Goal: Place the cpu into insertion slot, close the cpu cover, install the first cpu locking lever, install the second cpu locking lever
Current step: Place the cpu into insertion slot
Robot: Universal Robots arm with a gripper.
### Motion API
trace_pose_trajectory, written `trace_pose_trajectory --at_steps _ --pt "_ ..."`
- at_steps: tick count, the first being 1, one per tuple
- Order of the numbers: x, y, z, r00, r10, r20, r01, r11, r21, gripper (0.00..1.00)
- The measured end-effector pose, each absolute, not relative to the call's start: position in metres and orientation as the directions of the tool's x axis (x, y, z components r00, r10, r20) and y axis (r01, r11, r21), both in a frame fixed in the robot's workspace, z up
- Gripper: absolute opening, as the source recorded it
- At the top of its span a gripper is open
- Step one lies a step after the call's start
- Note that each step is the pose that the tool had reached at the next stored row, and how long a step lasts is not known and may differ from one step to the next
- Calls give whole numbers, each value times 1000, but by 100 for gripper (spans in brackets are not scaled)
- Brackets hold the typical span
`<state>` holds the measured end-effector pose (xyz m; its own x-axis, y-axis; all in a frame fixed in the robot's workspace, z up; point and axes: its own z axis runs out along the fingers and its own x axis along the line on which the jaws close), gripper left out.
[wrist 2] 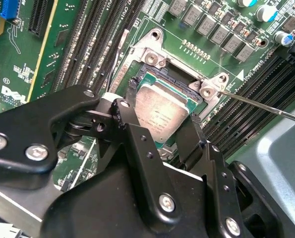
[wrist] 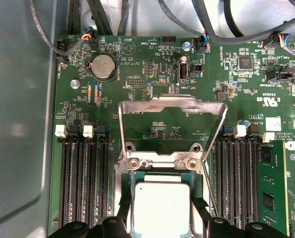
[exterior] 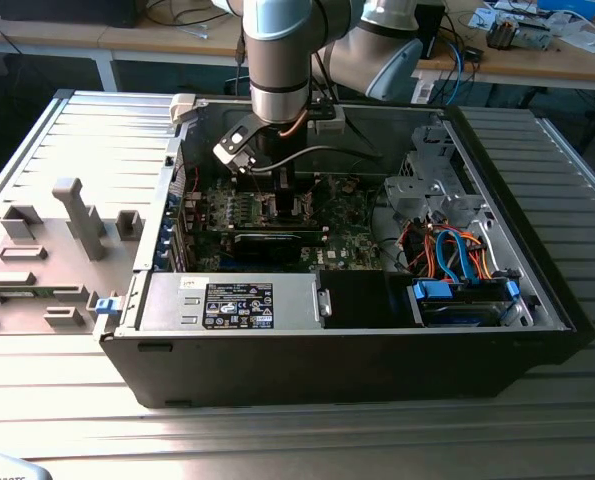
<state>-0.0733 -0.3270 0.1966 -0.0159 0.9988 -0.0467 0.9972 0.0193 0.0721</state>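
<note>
The cpu [wrist 2: 162,116], a flat silver-grey square, lies level with the insertion slot [wrist 2: 173,79], whose dark rim shows around it. In both wrist views my gripper [wrist 2: 163,105] has its black fingers [wrist 2: 131,96] pressed against two opposite edges of the chip, shut on it. In the first wrist view the cpu [wrist: 161,210] sits between the fingers [wrist: 199,206], and the cpu cover [wrist: 172,102] is swung open away from the socket, so its window frames the board beyond. A thin lever rod [wrist 2: 259,104] sticks out past one socket corner. In the exterior view the gripper [exterior: 280,185] reaches down into the case.
The green motherboard [wrist: 152,74] carries rows of long black memory slots [wrist: 83,183] on both sides of the socket. Cable bundles [wrist: 197,20] run along one board edge. The open computer case [exterior: 307,350] holds a silver-grey power supply and a drive bay with blue and orange cables [exterior: 457,255].
</note>
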Motion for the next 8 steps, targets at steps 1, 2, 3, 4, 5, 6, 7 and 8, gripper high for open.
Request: trace_pose_trajectory --at_steps 1,2,3,4,5,6,7,8 --pt "-73 -327 197 -16 999 -47 997 19 72 56" --pt "-73 -327 197 -16 999 -47 997 20 72 56" --pt "-73 -327 198 -17 999 -47 997 21 72 56" --pt "-74 -327 200 -19 999 -47 997 22 72 56" --pt "-74 -327 200 -22 999 -46 997 25 72 56" --pt "-74 -327 200 -29 998 -47 997 32 72 56" --pt "-74 -327 200 -38 998 -47 997 42 72 56" --pt "-74 -327 200 -42 998 -47 996 46 72 56"
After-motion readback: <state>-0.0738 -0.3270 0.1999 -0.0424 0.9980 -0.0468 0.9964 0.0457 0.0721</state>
